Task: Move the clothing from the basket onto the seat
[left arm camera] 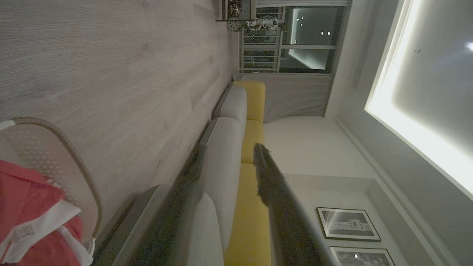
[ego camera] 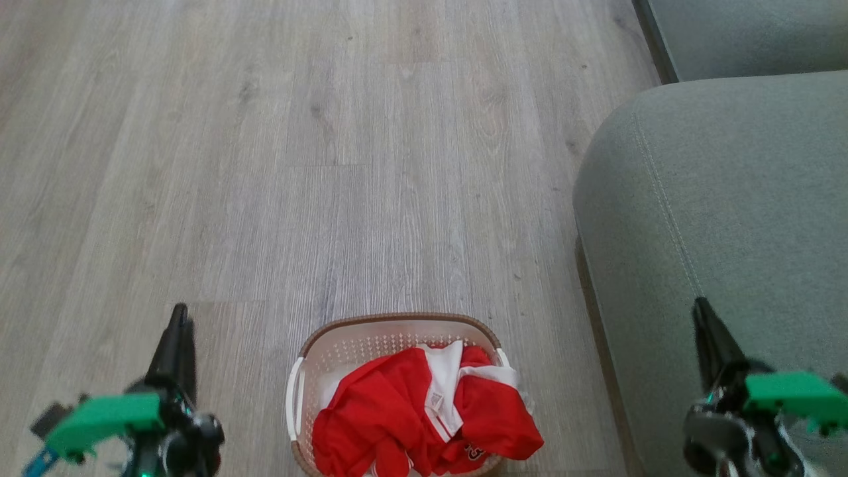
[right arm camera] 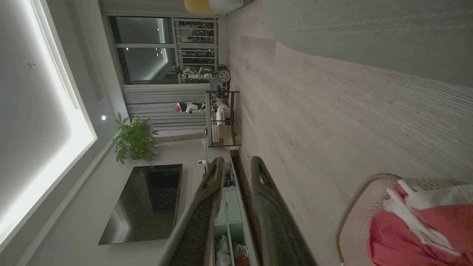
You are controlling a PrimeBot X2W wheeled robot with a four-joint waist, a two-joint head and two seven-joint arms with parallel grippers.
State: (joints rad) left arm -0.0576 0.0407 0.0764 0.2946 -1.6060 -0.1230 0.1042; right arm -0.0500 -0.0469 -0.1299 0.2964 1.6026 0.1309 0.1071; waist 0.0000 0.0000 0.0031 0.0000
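The first grab is not begun: the clothing (ego camera: 377, 411) fills the basket (ego camera: 397, 318) between my left end effector (left arm camera: 229, 159) and right end effector (right arm camera: 238, 166). Both are apart and empty. Next, one should dip inward and pinch fabric.

Crumpled red clothing (ego camera: 397, 411) fills the cream basket (ego camera: 351, 344) on the floor beside the grey-green seat (ego camera: 729, 199).

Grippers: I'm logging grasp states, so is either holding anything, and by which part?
Nothing is held. The left gripper and right gripper are open and empty; the clothing lies in the basket.
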